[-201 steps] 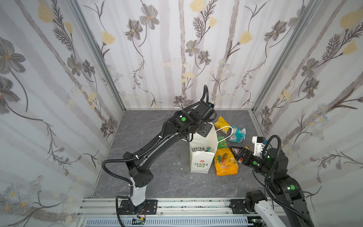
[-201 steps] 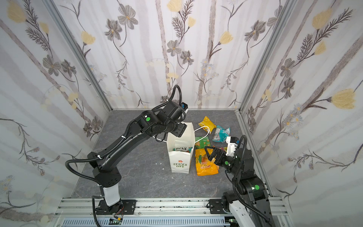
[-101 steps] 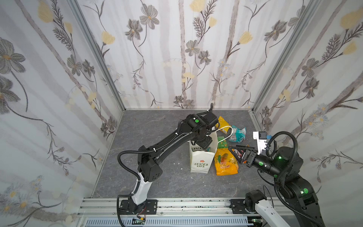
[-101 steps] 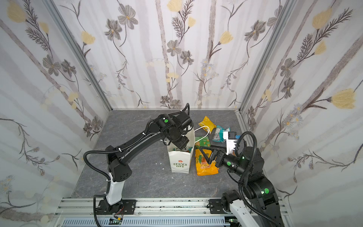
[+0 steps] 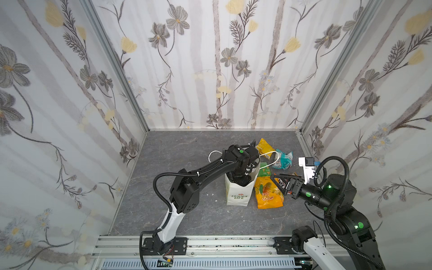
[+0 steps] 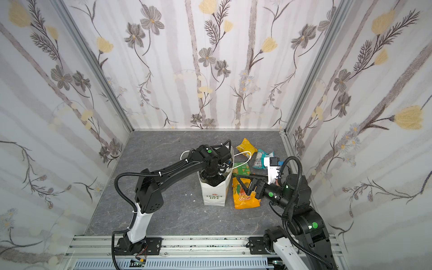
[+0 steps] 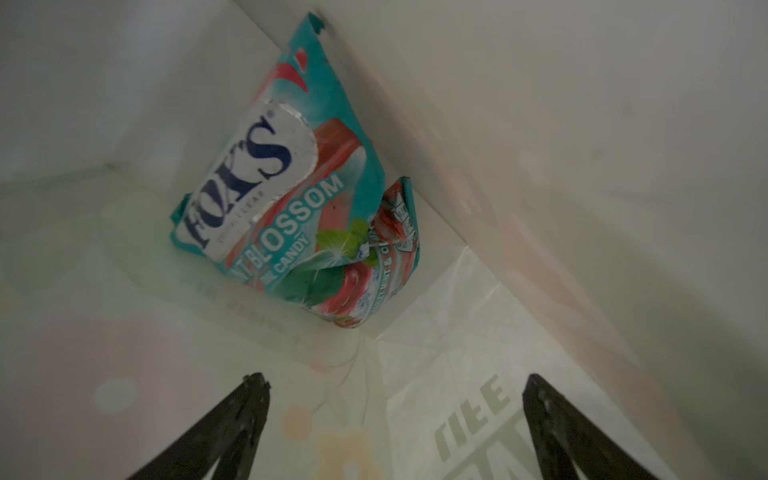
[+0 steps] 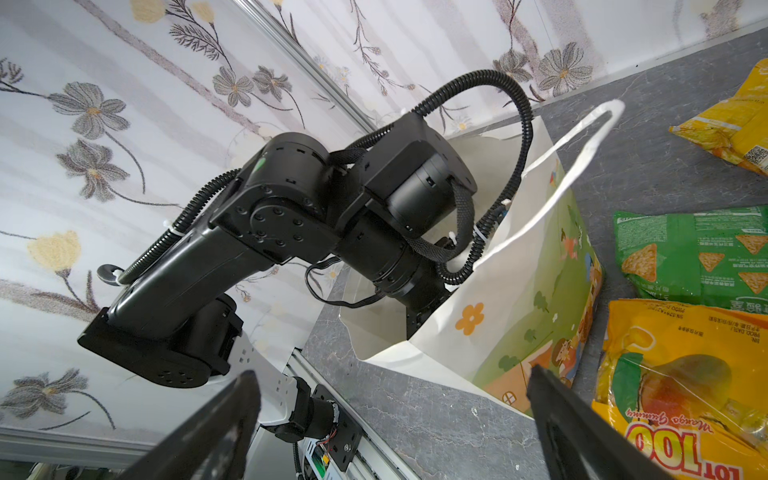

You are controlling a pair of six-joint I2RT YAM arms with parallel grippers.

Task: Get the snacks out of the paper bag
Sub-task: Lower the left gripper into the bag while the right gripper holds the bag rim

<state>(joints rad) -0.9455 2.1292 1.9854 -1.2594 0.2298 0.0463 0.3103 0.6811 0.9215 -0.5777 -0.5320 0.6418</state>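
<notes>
The paper bag (image 5: 238, 195) stands upright on the tabletop (image 5: 187, 210), long axis vertical and mouth upward. The orange-yellow pouch (image 5: 267, 194) lies flat just beside it, long axis running front to back. Inside the bag, a teal packet (image 7: 291, 199) leans diagonally in a floor corner. The left gripper (image 7: 390, 382) sits deeper in the bag than a second ago, its jaws spread wider and empty. The right gripper (image 8: 392, 376) jaws are spread near the pouch.
</notes>
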